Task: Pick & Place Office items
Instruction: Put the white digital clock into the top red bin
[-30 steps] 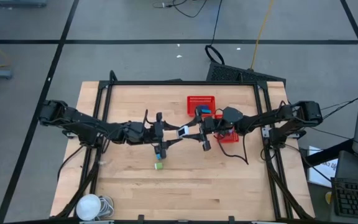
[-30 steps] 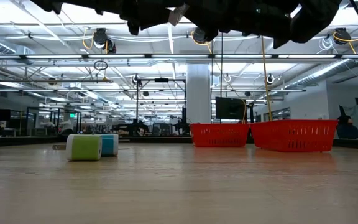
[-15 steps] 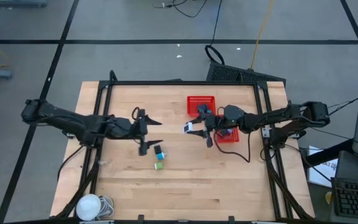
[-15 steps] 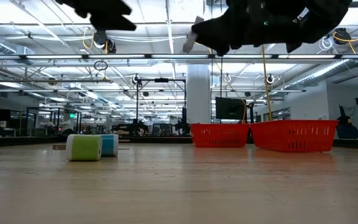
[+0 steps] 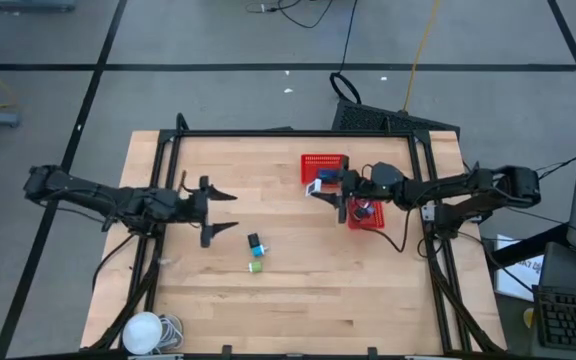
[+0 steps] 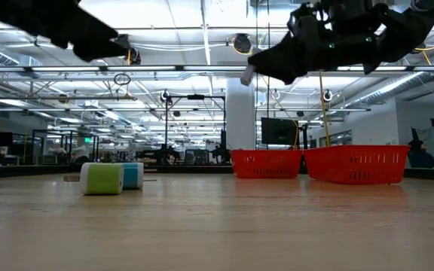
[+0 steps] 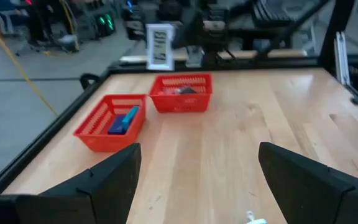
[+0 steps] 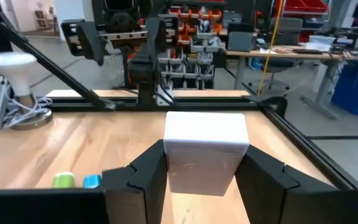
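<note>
My right gripper (image 5: 320,190) is shut on a white block (image 8: 207,149), held in the air beside the far red basket (image 5: 323,168). A second red basket (image 5: 365,213) stands under that arm. Two office items rest on the table's middle: a blue piece (image 5: 255,243) and a green piece (image 5: 256,266), which show side by side in the low view as green (image 6: 102,178) and blue (image 6: 132,175). My left gripper (image 5: 220,212) hangs open over the table's left part, left of those pieces, with nothing between its fingers (image 7: 114,180). My right gripper pinches the white block between its two fingers (image 8: 148,177), on two opposite sides (image 8: 173,168). The fingers lie level and point toward the table's left. The block (image 6: 247,75) is lifted clear, high above the table.
The far basket holds blue things (image 7: 123,119). A white lamp (image 5: 143,330) with its cord lies at the near left corner. A black frame rail (image 5: 288,133) runs round the table. Bare wood lies along the near half.
The two grippers, which met over the table's middle at the white block, have parted. My left gripper has drawn back toward the left edge without the block. My right gripper has carried it toward the far right, up to the baskets.
</note>
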Tool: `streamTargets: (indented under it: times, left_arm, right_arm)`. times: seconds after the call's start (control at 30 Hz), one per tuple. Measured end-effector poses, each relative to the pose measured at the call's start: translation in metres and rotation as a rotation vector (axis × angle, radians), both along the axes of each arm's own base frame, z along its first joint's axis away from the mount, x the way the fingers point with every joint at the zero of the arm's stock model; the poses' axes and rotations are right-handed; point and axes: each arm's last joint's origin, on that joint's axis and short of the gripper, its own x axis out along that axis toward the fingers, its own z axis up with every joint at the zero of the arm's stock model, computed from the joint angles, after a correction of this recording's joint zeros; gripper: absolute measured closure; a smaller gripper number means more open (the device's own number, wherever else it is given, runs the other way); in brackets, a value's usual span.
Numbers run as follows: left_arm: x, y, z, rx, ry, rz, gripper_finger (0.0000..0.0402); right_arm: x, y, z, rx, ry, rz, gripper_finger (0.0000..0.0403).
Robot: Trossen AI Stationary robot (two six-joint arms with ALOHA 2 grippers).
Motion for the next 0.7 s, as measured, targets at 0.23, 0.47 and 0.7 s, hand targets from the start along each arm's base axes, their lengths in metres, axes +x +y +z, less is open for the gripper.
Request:
streamTargets:
  times: [0.23, 0.47, 0.7]
  left_arm:
    - [-0.022, 0.006, -0.040, -0.051, -0.119, 0.015, 0.0070]
    - [-0.035, 0.009, -0.050, -0.083, -0.186, 0.041, 0.0084]
    - [-0.042, 0.011, -0.042, 0.030, -0.245, 0.034, 0.0093]
  right_arm:
    - [-0.013, -0.010, -0.021, 0.060, 0.065, -0.054, 0.0254]
    - [-0.028, -0.028, -0.033, 0.146, 0.088, -0.148, 0.0254]
    - [-0.044, -0.045, -0.040, 0.201, 0.088, -0.245, 0.0254]
